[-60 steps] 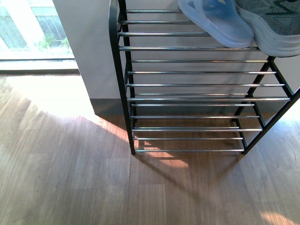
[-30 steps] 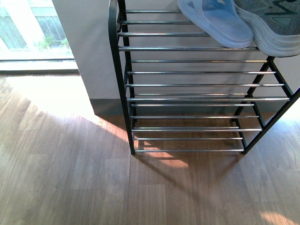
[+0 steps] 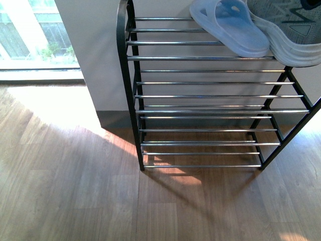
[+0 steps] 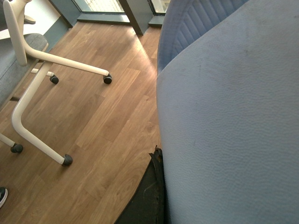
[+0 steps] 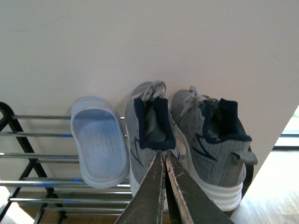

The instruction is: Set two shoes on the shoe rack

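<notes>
Your right end effector [image 5: 164, 161] shows in the right wrist view as two dark fingers pressed nearly together, with only a thin slit between them, and nothing is caught in that slit. The tips sit at the navy heel collar of the left grey sneaker [image 5: 148, 135]; whether they touch it cannot be told. The right grey sneaker [image 5: 212, 144] stands just beside it, heel toward the camera. Both rest on the top tier of the shoe rack [image 5: 42, 156], toes against the white wall [image 5: 149, 42]. A pale blue slipper [image 5: 99, 140] lies on the same tier, just beside the first sneaker.

In the front view, the rack's black frame and silver rods stand on the wood floor [image 3: 75, 191], with the slipper and one sneaker at the top right corner.

Your left end effector is partly visible; the left wrist view shows blue upholstery [image 4: 233, 116] and a white chair base [image 4: 32, 93].
</notes>
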You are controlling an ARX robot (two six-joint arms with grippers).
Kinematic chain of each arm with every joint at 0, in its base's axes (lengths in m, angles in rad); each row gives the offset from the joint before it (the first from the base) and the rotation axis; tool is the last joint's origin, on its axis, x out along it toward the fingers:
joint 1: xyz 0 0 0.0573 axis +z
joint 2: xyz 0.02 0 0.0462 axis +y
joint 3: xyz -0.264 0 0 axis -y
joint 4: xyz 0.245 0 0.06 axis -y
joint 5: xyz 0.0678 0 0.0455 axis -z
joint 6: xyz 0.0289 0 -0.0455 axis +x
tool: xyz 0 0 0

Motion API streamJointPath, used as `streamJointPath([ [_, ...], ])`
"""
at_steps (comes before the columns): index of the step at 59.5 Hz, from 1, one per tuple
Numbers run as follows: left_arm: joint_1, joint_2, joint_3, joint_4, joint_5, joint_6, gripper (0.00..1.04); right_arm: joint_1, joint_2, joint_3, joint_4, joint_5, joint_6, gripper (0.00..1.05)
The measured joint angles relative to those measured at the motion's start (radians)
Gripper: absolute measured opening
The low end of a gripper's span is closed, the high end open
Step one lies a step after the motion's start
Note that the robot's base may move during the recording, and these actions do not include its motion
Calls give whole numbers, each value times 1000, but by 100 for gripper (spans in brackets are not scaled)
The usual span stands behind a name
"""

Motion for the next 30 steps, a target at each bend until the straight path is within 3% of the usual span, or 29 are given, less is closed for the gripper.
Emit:
streamJointPath([
  [7,0,0,0,0,0,0,2,-43,-82,-76,-2,-61,0,1],
  [30,0,0,0,0,0,0,2,-69,-293,-206,-85,-66,0,1],
])
